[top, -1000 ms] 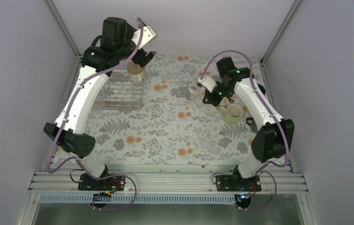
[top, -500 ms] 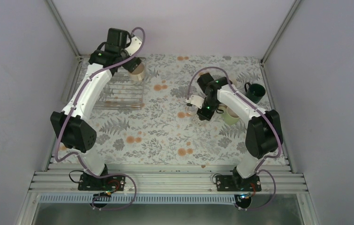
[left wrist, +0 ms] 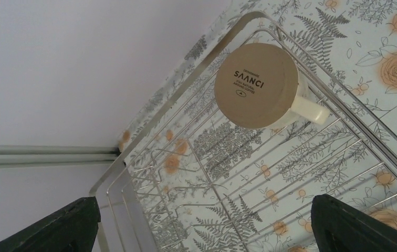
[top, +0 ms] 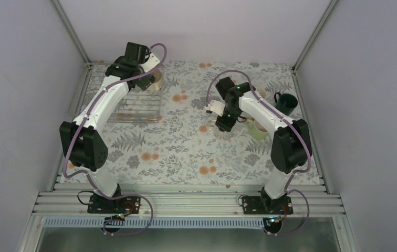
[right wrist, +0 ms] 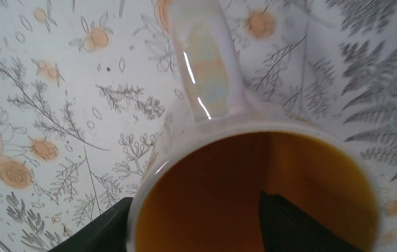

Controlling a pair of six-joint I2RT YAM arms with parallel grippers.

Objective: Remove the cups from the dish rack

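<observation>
Moved inward, the right tool point(right wrist: 196, 223) stood open astride the rim of the patterned mug point(right wrist: 238, 184), seemingly releasing it on the worktop point(right wrist: 54, 79). Under the wide-open left tool point(left wrist: 204, 226), the cream mug point(left wrist: 256, 85) waited inverted in the dish rack point(left wrist: 175, 86).

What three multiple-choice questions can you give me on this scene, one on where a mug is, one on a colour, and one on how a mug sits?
1. Where is the cream mug?
A. on the dish rack
B. on the floor
C. stacked on another mug

2. What colour is the inside of the patterned mug at the right end effector?
A. blue
B. orange
C. black

3. How does the cream mug sit?
A. upright
B. on its side
C. upside down

Answers:
1 A, it rests on the rack's bars near a corner.
2 B, the right wrist view looks straight into an orange interior.
3 C, its flat printed base faces the left wrist camera.
</observation>
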